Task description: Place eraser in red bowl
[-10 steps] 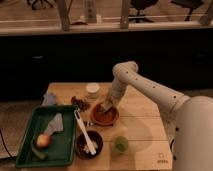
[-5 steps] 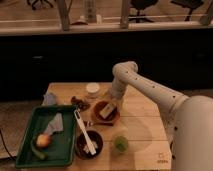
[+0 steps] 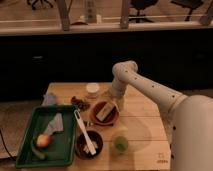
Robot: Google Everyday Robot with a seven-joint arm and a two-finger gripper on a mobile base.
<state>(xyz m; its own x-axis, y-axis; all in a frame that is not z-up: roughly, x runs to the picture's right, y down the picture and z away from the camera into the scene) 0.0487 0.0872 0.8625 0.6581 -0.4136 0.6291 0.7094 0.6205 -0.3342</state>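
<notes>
A white robot arm is reaching across a wooden table (image 3: pixel 145 125) from the right side, bending down toward the red bowl (image 3: pixel 105 113), which serves as the landmark here. The gripper (image 3: pixel 112 100) is hanging just above the bowl's far right rim; whether its jaws are released or clenched cannot be told. The eraser (image 3: pixel 103 112), a small pale-topped block, is lying inside the red bowl, tilted diagonally across its middle.

Behind the red bowl, toward the table's far edge, a small white cup (image 3: pixel 92 89) is standing. Just to the bowl's left, a cluster of small dark items (image 3: pixel 80 103) is resting on the wood. In front of the red bowl and slightly left, a dark brown bowl (image 3: pixel 89 145) is sitting, with a long white-handled utensil (image 3: pixel 83 131) leaning across it. In front and slightly right, a green cup (image 3: pixel 119 143) is standing. Further left of the red bowl, a green tray (image 3: pixel 26 135) is holding a round orange fruit (image 3: pixel 44 140).
</notes>
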